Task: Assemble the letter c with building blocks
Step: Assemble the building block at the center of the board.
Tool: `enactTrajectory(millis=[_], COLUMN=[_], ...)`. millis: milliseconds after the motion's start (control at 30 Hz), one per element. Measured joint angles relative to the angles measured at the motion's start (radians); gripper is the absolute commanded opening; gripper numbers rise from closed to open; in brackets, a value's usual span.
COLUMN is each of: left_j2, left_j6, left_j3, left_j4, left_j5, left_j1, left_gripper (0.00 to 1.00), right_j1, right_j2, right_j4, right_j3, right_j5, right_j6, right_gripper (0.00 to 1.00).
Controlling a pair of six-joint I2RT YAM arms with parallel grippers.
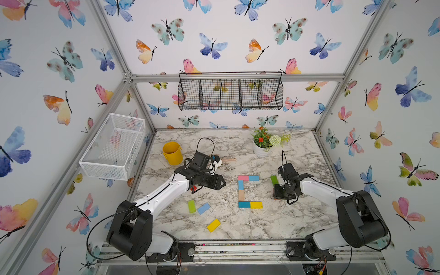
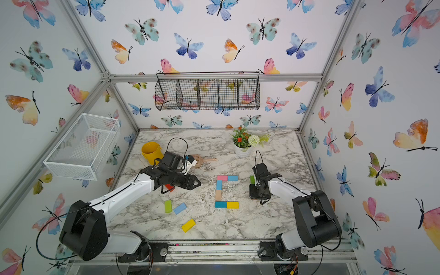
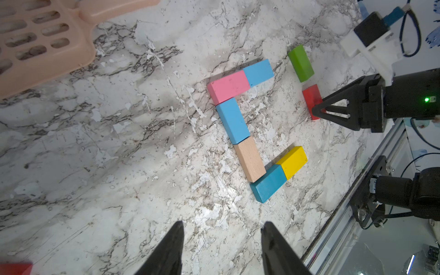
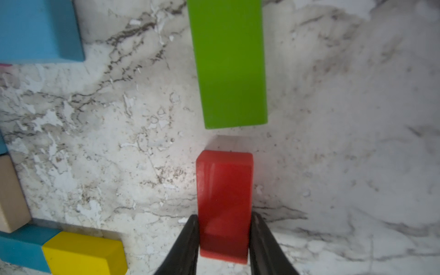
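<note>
Right gripper (image 4: 223,215): clamped on the red block (image 4: 225,190), fingers pressed to both long sides at its near end.
Red block: lined up end to end with the green block (image 4: 229,62), a narrow gap between; just beside the open mouth of the letter (image 1: 241,190).
Left gripper (image 3: 222,226): spread apart, only bare table (image 1: 285,221) between the fingers; hung off the spine side of the letter, touching no block.
Top bar: made of the pink block (image 1: 243,177) and the light blue block (image 1: 254,178), butted together.
Spine: made of the blue block (image 1: 241,185) and the tan block (image 1: 241,195), running down from the pink one.
Bottom bar: made of the teal block (image 1: 244,204) and the yellow block (image 1: 256,205), touching.
Hard to tell: whether the red block rested on the marble or was raised slightly off it.
Hidden: red block covered by the right gripper's body in both top views; second red block (image 1: 194,188) mostly tucked under the left arm (image 1: 164,190), cut off at a corner of the left wrist view.
Loose: spare green block (image 1: 191,206) just beside the spare light blue block (image 1: 203,208); spare yellow block (image 1: 213,225) nearer the front edge, apart.
In the way: green block, directly ahead of the red block's free end.
Around: yellow bucket (image 1: 172,153) and slotted scoop (image 2: 201,160) behind the left arm, the scoop partly covered by it; flower pot (image 1: 260,150) at the back; white wire basket (image 1: 114,145) on the side wall, black wire basket (image 1: 229,92) on the back wall.
</note>
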Motion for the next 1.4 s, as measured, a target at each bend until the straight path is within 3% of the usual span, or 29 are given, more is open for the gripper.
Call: enactTrajectory(millis=[1400], left_j2=[0.0], left_j6=[0.0], left_j3=[0.0], left_j4=[0.006], left_j5=[0.008], left_j1=[0.018], left_gripper=[0.53], right_j1=[-0.023], right_j2=[0.092], right_j4=[-0.063], right_j3=[0.091], right_j5=[0.043], right_j6=[-0.024], right_gripper=[0.38])
